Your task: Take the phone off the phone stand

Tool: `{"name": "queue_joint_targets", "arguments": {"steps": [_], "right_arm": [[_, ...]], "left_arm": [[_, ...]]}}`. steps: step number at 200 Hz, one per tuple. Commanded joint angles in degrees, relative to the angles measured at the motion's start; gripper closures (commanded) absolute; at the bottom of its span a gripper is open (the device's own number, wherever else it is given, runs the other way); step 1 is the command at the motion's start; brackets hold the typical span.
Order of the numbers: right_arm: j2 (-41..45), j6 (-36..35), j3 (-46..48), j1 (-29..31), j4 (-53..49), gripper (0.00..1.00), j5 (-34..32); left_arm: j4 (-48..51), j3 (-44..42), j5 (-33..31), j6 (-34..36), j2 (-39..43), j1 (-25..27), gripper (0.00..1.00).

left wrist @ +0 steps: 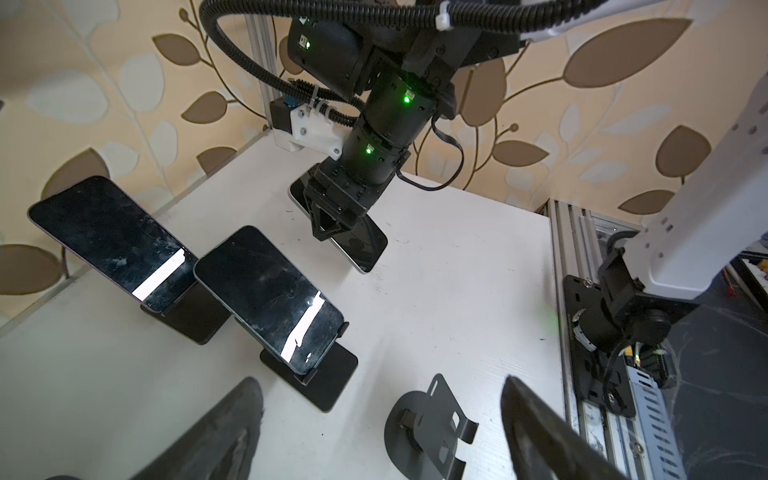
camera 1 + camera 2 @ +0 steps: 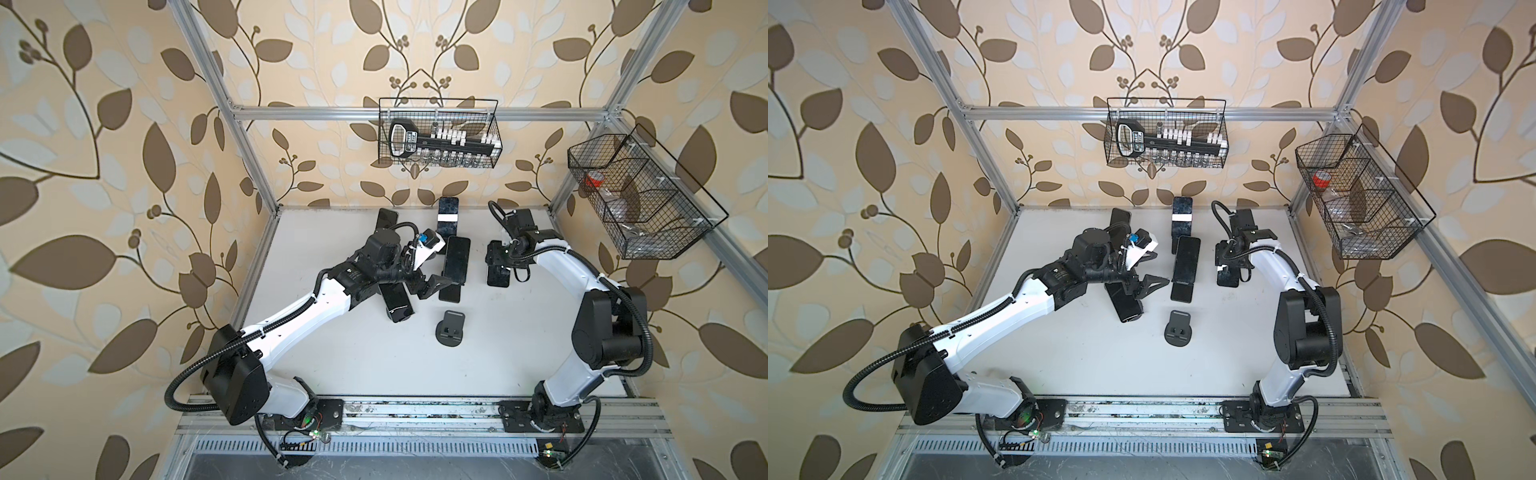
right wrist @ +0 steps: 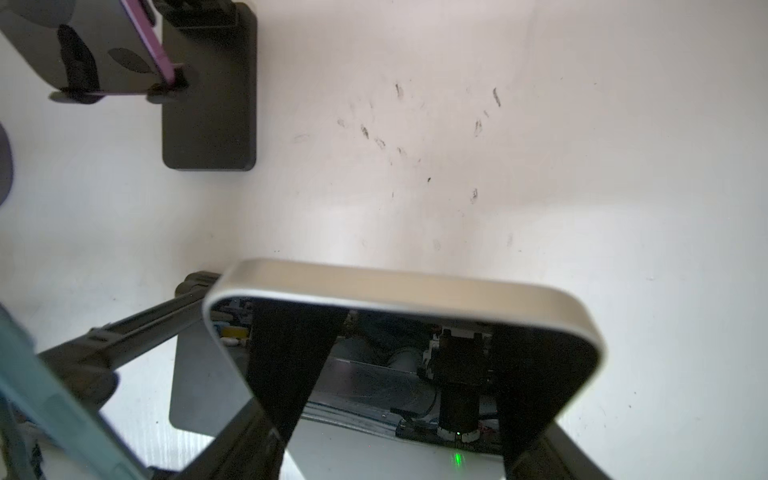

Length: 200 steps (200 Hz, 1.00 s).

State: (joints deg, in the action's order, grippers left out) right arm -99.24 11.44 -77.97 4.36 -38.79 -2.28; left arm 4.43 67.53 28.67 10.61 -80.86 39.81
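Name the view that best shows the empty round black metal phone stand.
Left wrist: the round black stand is close, cradle lips clear. Both top views show it small, from above. Right wrist: nothing recognisable.

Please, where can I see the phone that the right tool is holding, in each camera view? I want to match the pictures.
In a top view: the phone is right of centre, the right tool over its middle.
In a top view: same place.
Left wrist: far side, pinched under the right tool.
Right wrist: nearest thing, silver rim.
Shared landmark: the right tool, shut on it.
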Motion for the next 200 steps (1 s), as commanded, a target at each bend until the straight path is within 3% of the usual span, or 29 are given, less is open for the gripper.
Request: {"name": "queue_joint_targets", "arguments": {"steps": [1, 200], "right_arm": [[-2.67, -1.07, -4.14, -0.61, 0.36, 0.54, 1.47], [-27.22, -4.32, -30.86, -4.80, -7.75, 0.52, 2.54]], "left_arm": [[-2.05, 3.63, -1.67, -1.81, -1.15, 0.57, 0.11], [-0.99, 11.46, 1.74, -1.82, -11.58, 1.59, 0.10]]}}
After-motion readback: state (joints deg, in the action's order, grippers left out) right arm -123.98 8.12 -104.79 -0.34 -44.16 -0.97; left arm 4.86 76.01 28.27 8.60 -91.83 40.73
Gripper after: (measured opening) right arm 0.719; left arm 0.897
